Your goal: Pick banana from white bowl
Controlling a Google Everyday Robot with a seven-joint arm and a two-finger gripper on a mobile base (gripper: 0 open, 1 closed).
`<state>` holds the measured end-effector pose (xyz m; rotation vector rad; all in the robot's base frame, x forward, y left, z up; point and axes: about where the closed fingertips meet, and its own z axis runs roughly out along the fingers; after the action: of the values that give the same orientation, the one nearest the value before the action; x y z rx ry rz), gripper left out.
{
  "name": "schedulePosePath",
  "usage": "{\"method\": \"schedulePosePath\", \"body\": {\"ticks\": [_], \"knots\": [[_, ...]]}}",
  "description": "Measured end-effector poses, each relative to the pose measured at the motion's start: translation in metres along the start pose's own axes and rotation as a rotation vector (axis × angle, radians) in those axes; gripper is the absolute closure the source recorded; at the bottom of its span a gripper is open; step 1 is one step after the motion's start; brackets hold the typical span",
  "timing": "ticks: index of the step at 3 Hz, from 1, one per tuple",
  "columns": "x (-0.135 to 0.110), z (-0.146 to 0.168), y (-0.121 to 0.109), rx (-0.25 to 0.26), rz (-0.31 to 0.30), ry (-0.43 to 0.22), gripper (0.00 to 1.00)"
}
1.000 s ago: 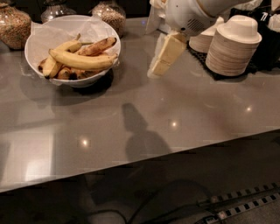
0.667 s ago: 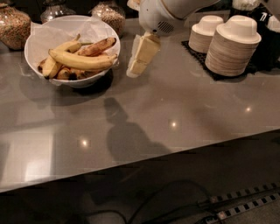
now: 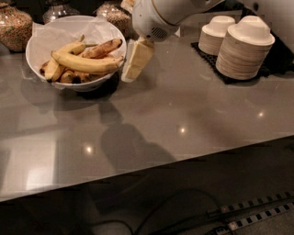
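Note:
The white bowl [image 3: 32, 62], lined with crinkled white paper, stands at the back left of the grey counter. It holds several bananas [image 3: 87, 64]; a long yellow one lies on top, with browner spotted ones under and behind it. My gripper [image 3: 135, 60] is a pale cream wedge hanging from the white arm [image 3: 161, 16]. It points down and to the left, just right of the bowl's rim and well above the counter. It holds nothing that I can see.
Three glass jars of snacks stand behind the bowl [image 3: 14, 25] [image 3: 57, 9] [image 3: 115, 16]. Two stacks of upturned paper bowls [image 3: 245, 46] [image 3: 217, 34] sit on a black mat at the back right. The counter's front edge runs across the lower part of the view, with cables on the floor below.
The arm and gripper have moved left across the counter, from near the paper bowl stacks to right beside the white bowl. The bananas have not moved.

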<state>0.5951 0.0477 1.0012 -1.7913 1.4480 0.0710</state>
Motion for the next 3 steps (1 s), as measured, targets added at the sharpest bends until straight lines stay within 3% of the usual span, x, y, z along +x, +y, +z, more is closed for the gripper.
{"method": "schedulePosePath", "body": {"ticks": [1, 3], "knots": [[-0.011, 0.032, -0.007, -0.007, -0.007, -0.041, 0.01], [-0.025, 0.083, -0.011, -0.041, 0.031, -0.124, 0.42]]}}
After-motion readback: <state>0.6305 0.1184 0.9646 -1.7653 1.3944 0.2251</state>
